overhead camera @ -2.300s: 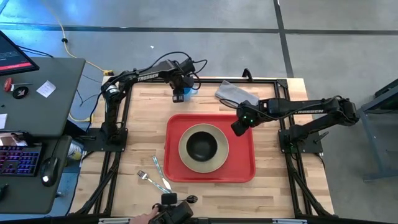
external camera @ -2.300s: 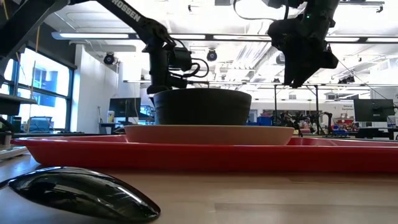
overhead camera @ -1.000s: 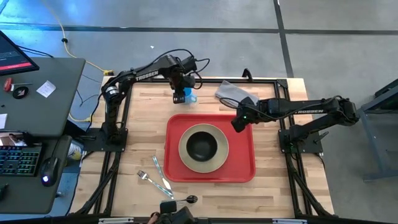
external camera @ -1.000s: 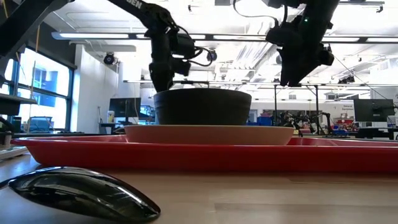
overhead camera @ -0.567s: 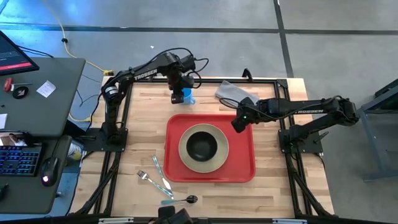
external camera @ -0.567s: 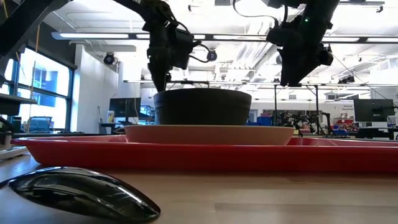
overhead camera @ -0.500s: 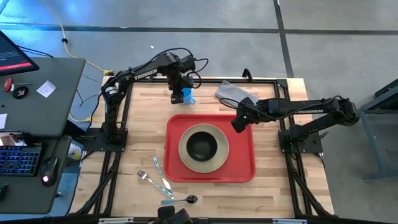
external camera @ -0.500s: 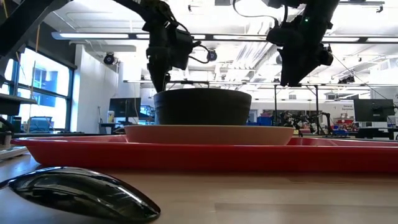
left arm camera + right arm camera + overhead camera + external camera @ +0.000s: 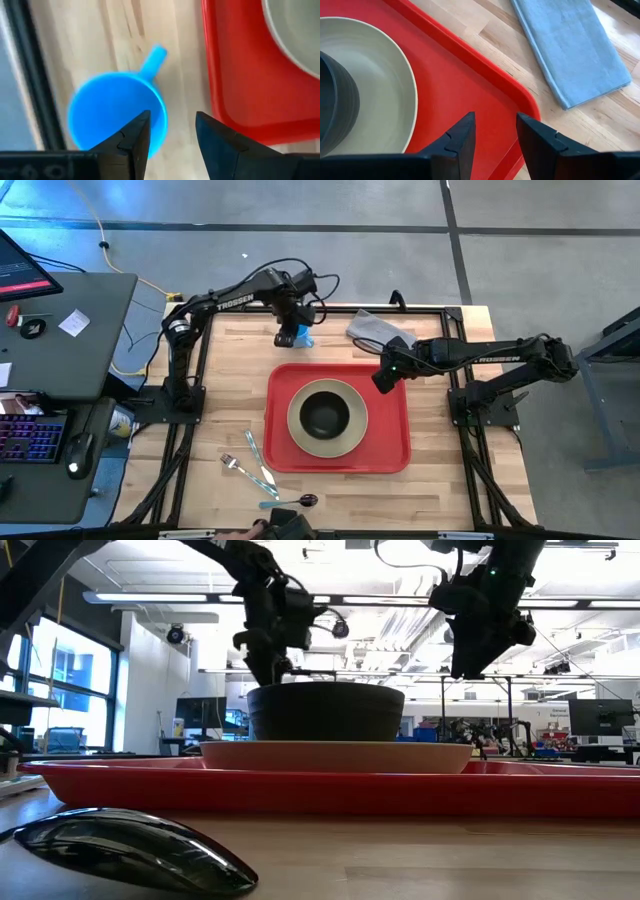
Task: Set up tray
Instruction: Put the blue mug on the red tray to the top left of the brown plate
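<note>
Red plastic filled the middle of the high view: the tray [image 9: 339, 416] lay flat on the wooden table [image 9: 235, 385], its long axis running left to right across the frame, with a beige plate [image 9: 327, 418] and a dark bowl [image 9: 325, 414] already set left of its centre. You had the left gripper [image 9: 291, 333] just above the tray's upper left corner, over a blue cup [image 9: 116, 114]; in the left wrist view its jaws stood parted and unclenched, straddling the cup's rim on the side nearest the tray, with nothing yet held that you could confirm. The cup's short handle pointed toward the upper part of that frame, and the tray edge lay just beside the cup, so I judged the coming move turned on that short gap: the cup sat beside the tray, not in it, and your left arm was plainly the nearer one. Your right gripper [image 9: 383, 381] hovered over the tray's upper right corner, fingers apart and empty, with a folded blue cloth [image 9: 570, 47] near it on the bare wood. Cutlery [image 9: 258, 472] lay at the lower left of the high view, too small to sort piece by piece. Whether the left fingers touched the cup, you could not tell.
</note>
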Controlling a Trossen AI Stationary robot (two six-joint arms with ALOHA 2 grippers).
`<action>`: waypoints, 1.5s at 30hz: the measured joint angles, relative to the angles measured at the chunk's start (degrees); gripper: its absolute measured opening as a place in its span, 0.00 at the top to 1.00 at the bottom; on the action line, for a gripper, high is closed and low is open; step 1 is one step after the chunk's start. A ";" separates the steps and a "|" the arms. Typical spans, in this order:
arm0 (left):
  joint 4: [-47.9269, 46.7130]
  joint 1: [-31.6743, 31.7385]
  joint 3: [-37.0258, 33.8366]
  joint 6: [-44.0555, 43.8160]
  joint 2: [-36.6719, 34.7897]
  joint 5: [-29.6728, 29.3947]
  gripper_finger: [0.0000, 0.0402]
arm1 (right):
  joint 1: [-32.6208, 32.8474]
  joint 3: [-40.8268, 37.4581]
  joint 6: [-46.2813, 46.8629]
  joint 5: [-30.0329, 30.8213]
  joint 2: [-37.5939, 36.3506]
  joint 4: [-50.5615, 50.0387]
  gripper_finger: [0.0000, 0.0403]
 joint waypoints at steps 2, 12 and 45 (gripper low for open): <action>-1.16 -0.34 -1.88 0.04 0.33 -0.15 0.51 | 0.00 -0.01 0.66 0.00 0.00 0.01 0.67; 4.39 -0.79 -7.25 -4.55 -0.05 -11.83 0.50 | 0.00 -0.01 0.17 -1.41 0.00 -0.01 0.67; 12.12 1.99 -7.86 -3.84 2.62 -14.14 0.57 | 0.00 -0.01 0.20 -6.31 0.02 -0.03 0.67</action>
